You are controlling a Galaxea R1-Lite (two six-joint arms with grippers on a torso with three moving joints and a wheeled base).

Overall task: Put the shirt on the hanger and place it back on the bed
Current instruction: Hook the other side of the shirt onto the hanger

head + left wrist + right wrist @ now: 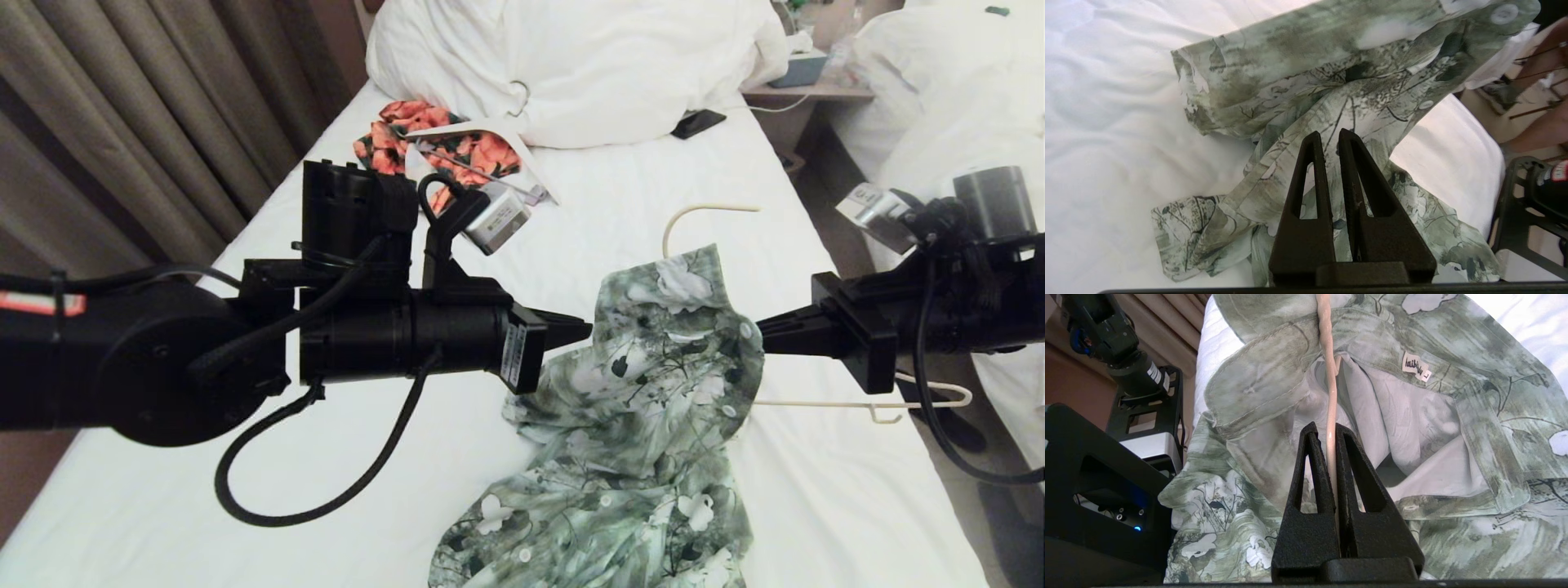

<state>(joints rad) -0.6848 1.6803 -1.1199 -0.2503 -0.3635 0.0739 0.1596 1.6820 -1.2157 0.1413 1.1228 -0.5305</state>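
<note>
The green leafy shirt lies crumpled on the white bed, its upper part lifted off the sheet. The cream hanger runs through it: the hook sticks out above the collar and one shoulder end juts out at the right. My right gripper reaches into the shirt from the right and is shut on the hanger wire just inside the open collar. My left gripper sits at the shirt's left edge, its jaws a narrow gap apart over the fabric, with nothing seen pinched.
An orange floral garment with a white clip hanger lies near the pillows. A black phone rests by the pillow. Curtains hang on the left. A second bed and a nightstand stand beyond the bed's right edge.
</note>
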